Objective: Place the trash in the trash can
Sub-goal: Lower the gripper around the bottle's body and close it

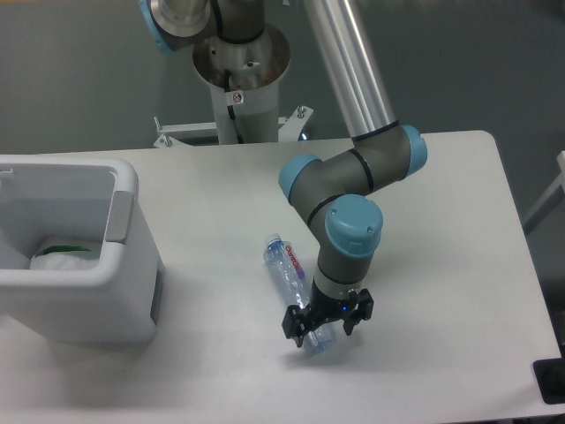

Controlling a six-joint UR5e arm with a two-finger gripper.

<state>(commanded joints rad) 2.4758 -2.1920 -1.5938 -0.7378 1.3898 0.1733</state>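
Spread black claw (325,323) straddles the clear plastic bottle (296,289) at lower centre; next it must clench.

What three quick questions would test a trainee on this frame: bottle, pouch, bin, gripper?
1. True or false: the pouch already lies inside the bin.
2. Where is the gripper? A) above the bin B) over the lower end of the bottle C) off the table
3. Fill in: the bottle lies on its ____ on the table.

Key: 1 true. 2 B; the fingers straddle that end, though whether they have closed on it cannot be told. 3 side.
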